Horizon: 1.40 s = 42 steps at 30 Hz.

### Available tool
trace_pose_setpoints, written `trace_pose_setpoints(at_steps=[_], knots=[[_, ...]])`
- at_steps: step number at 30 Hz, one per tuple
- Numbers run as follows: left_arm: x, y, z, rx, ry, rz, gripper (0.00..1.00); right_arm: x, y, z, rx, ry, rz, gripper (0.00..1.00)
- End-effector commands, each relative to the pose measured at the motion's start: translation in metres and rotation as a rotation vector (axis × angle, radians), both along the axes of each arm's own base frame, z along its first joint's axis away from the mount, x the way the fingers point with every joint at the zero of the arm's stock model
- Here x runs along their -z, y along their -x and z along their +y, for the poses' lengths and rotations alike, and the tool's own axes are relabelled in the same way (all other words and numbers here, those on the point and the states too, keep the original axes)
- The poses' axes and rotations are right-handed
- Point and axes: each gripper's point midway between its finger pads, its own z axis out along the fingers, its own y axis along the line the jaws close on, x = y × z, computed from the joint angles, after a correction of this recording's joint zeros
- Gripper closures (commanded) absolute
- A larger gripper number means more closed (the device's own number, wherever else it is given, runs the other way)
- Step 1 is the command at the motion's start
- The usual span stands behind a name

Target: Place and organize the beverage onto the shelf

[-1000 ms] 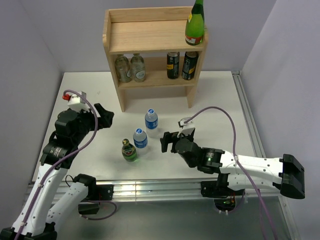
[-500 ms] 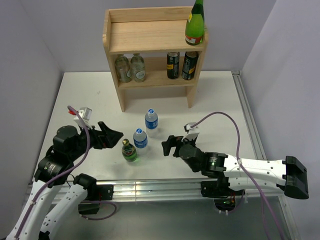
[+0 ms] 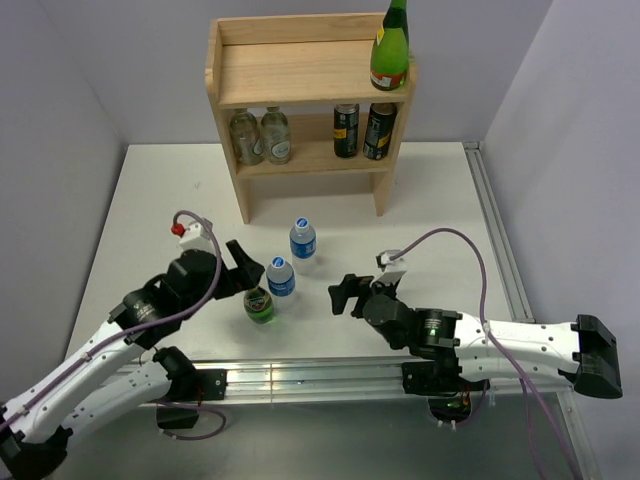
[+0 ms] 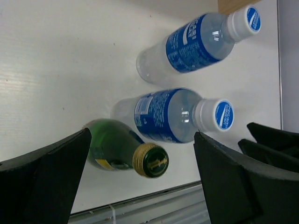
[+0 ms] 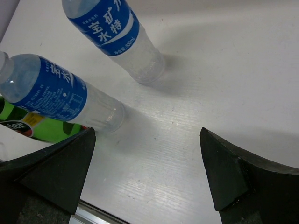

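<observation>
Left wrist: left gripper [image 4: 142, 140] fingers spread, framing the green bottle [image 4: 110, 147], gold cap [image 4: 150, 160] visible. Right wrist: right gripper [image 5: 148, 135] spread near two water bottles [image 5: 46, 91]. Only overhead shows the whole shelf [image 3: 300, 72].

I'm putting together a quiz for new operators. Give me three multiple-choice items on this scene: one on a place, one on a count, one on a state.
1. Where does the tall green bottle stand?
A. the shelf's top board, right end
B. the shelf's lower board
C. the table

2. How many blue-capped water bottles stand on the table?
A. one
B. two
C. four

3. What is the left gripper doing?
A. shut on a can
B. open, holding nothing
C. out of view

Answers:
1. A, it stands at the top board's right corner.
2. B, two stand upright in front of the shelf.
3. B, its wrist view shows the fingers spread wide with nothing between them held.
</observation>
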Motion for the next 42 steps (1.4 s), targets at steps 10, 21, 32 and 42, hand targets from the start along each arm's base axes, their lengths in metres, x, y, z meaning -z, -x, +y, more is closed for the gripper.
trace_pose_setpoints(at_steps=[10, 21, 32, 42], knots=[[0.038, 0.008, -0.012, -0.220, -0.019, -0.098, 0.01, 0.019, 0.006, -0.034, 0.059, -0.007, 0.008, 0.00], [0.107, 0.017, -0.033, -0.209, -0.148, -0.129, 0.01, 0.010, 0.009, -0.040, 0.057, -0.050, 0.008, 0.00], [0.143, 0.008, -0.025, -0.240, -0.228, -0.209, 0.01, 0.014, 0.009, -0.033, 0.053, -0.062, 0.016, 0.00], [0.143, -0.003, -0.025, -0.271, -0.279, -0.291, 0.02, 0.021, 0.008, -0.029, 0.058, -0.042, 0.022, 0.00]])
